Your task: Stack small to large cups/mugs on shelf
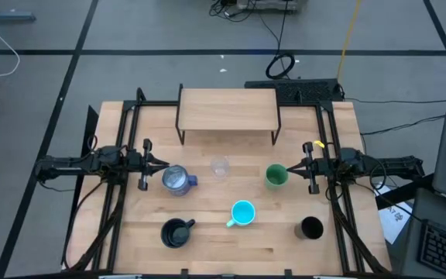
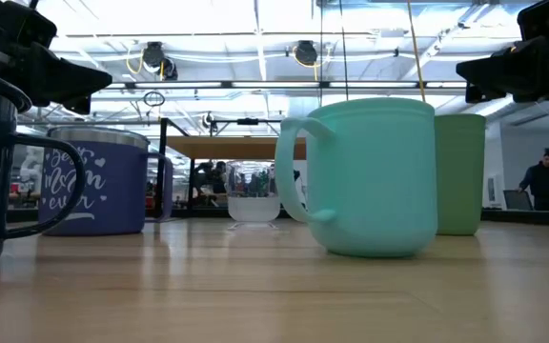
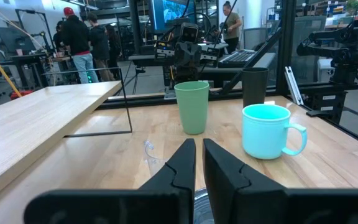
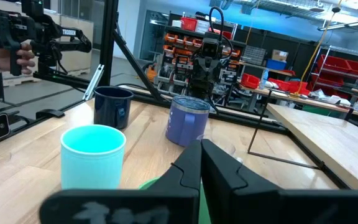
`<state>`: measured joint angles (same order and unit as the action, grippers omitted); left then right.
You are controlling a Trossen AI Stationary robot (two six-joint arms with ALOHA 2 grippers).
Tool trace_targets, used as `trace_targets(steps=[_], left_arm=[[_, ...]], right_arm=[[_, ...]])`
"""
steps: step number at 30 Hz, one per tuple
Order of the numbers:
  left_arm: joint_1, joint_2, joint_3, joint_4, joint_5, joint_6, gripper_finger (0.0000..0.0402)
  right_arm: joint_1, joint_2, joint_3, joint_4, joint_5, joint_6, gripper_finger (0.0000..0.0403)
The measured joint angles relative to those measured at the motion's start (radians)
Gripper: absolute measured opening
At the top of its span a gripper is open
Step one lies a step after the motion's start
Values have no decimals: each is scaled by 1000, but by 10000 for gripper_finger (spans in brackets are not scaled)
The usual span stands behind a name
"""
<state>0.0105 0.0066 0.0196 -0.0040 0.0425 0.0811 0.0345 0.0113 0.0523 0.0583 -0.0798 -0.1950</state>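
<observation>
No cup yet on the shelf (image 1: 227,108) at twelve o'clock: left gripper (image 1: 155,163) at nine and right gripper (image 1: 299,168) at three hover pinched together, empty, so the first move likely calls for opening over the small glass (image 1: 220,167) mid-table.

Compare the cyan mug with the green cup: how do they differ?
The cyan mug has a side handle; the green cup has none. The mug looks wider and squatter, the cup slimmer. The cup stands close to the right gripper, the mug farther out, near the table's middle. Both stand upright on the table, not on the shelf.
</observation>
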Motion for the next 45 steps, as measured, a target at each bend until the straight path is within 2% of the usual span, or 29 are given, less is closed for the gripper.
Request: trace_targets(steps=[24,36,41,45], left_arm=[[0,0,0,17,-5,0,33],[0,0,0,7,-18,-59,33],[0,0,0,7,-17,-59,7],[0,0,0,7,-17,-64,4]], right_arm=[[0,0,0,0,0,0,0],[0,0,0,0,0,0,0],[0,0,0,0,0,0,0],[0,0,0,0,0,0,0]])
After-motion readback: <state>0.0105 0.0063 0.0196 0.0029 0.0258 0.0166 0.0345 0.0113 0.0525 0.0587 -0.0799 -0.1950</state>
